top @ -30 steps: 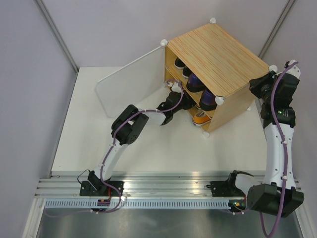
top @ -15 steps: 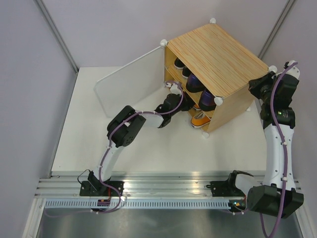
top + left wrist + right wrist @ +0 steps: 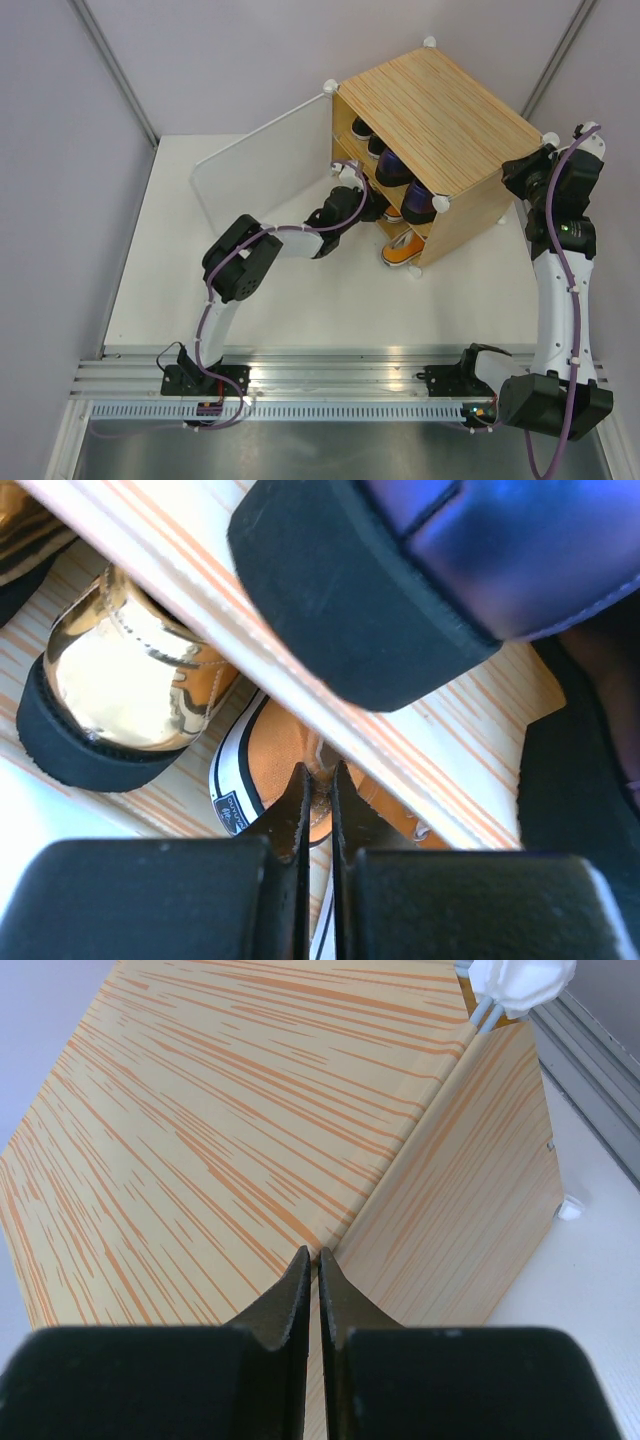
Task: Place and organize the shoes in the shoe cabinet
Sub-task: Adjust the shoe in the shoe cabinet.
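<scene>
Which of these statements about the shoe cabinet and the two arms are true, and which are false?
1. The shoe cabinet has its door open. True.
2. The purple loafers lie outside it. False: they stand inside, on the upper level.
3. The gold pump sits below the inner shelf. True.
4. The right gripper holds a shoe. False: it is shut and empty, at the cabinet's outer wall.
5. The left gripper is wide open. False: it is shut, at the orange sneaker.

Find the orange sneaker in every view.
Top external: orange sneaker right of centre, poking out of the bottom compartment.
Left wrist: lower centre, right of the gold pump.
Right wrist: not in it.
Shared landmark: the cabinet.
</scene>
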You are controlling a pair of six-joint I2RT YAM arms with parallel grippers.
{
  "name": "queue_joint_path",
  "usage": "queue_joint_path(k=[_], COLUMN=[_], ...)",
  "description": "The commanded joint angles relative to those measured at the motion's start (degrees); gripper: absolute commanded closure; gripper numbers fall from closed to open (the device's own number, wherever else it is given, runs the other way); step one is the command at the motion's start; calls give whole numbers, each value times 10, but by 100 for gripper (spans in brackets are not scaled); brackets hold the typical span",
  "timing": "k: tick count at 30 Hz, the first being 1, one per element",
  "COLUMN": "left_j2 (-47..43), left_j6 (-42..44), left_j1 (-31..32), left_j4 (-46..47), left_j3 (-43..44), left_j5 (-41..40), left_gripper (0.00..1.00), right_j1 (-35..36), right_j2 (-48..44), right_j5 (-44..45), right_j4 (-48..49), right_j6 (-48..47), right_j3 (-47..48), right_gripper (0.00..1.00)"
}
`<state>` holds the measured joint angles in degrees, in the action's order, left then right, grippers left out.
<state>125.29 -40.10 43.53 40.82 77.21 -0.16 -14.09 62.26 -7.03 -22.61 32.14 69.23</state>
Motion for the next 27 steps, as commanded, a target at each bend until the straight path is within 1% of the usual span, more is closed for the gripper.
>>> queue_joint_path(k=[1,6,7,8,9,10,11,12,14,16,19,22,24,26,27], left_j2=[-38,-29,-28,-28,-29,-33,-38,-43,-51,-65,-96,-134,-162,-180,-189], left_j6=[22,18,18,19,19,20,24,32,37,36,26,31,41,62,70], left_j1=[-5,-9,-10,-9,-9,-9,-10,-10,-12,-18,-27,-35,-39,-40,-40], left_j4=[63,84,90,95,98,97,101,101,101,102,124,137,148,153,151], left_j3=[-6,-29,-33,-42,-47,-51,-59,-62,-74,-87,-123,-196,-224,-259,-268], left_j5=[-14,21,31,34,36,37,41,45,58,84,100,122,139,183,219], left_gripper=[98,97,89,66,59,53,44,40,1,0,0,0,0,0,0], right_j1=[13,13,13,13,13,13,13,13,13,12,13,13,13,13,13], right_j2=[8,11,10,11,11,11,12,11,11,10,7,1,-2,-6,-12], right_j5=[-30,-32,-33,-33,-34,-35,-36,-36,-38,-39,-40,-40,-40,-41,-42], right_j4=[-7,-6,-7,-6,-7,-6,-7,-7,-7,-7,-7,-7,-7,-7,-7], right_j6=[2,1,3,3,2,2,2,2,2,1,2,2,2,0,-1], right_j3=[-10,-9,-9,-9,-9,-9,-9,-8,-8,-9,-9,-12,-14,-15,-17], right_gripper=[92,92,92,92,92,92,92,92,92,92,92,91,91,91,91])
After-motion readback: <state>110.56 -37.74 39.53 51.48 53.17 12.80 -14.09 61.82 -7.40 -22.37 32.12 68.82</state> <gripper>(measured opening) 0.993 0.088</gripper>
